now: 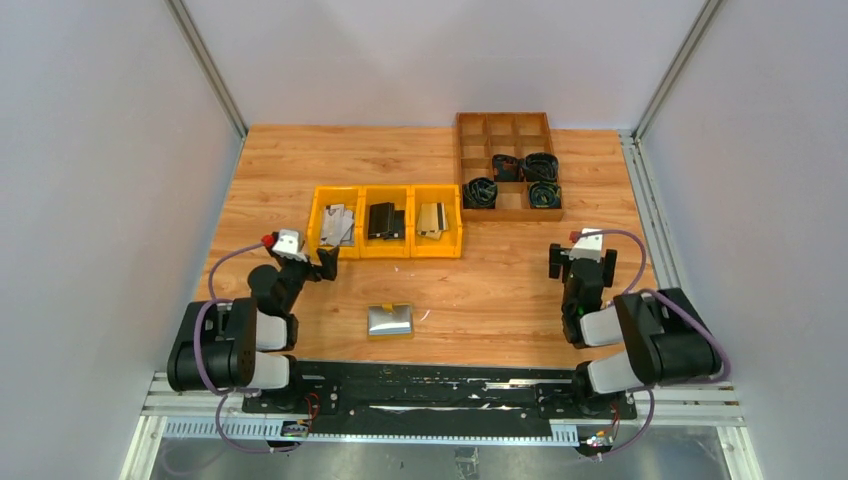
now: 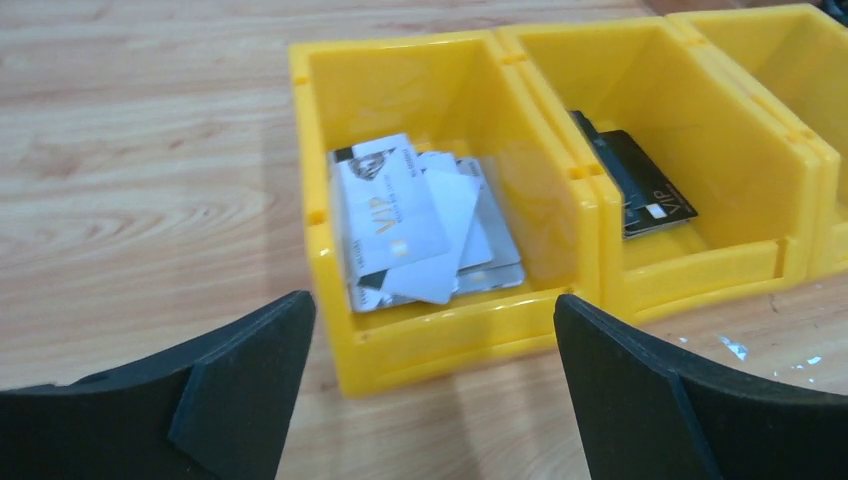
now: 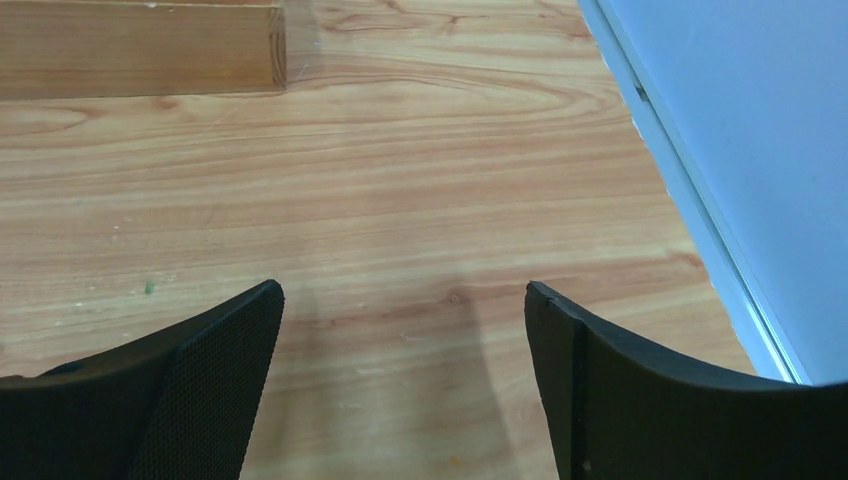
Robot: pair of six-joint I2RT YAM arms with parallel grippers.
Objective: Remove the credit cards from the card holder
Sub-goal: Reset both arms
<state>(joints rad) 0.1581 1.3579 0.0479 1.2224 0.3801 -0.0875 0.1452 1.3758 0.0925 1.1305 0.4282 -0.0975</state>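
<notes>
The card holder [image 1: 390,320], mustard-tan with a shiny silver face, lies flat on the table near the front edge, between the two arms. Silver-grey credit cards [image 1: 338,224] lie in the left yellow bin; in the left wrist view these cards [image 2: 420,225] form a loose pile. Black cards [image 1: 384,220] lie in the middle bin and show in the left wrist view [image 2: 640,185]. Beige-gold cards [image 1: 432,218] lie in the right bin. My left gripper [image 1: 320,263] is open and empty just in front of the left bin [image 2: 440,335]. My right gripper [image 1: 580,262] is open and empty over bare wood at the right.
Three yellow bins [image 1: 388,248] stand in a row mid-table. A wooden divided tray [image 1: 506,125] at the back right holds coiled black cables [image 1: 512,180]. Its corner shows in the right wrist view [image 3: 140,50]. The table's right edge rail [image 3: 700,220] runs close beside my right gripper.
</notes>
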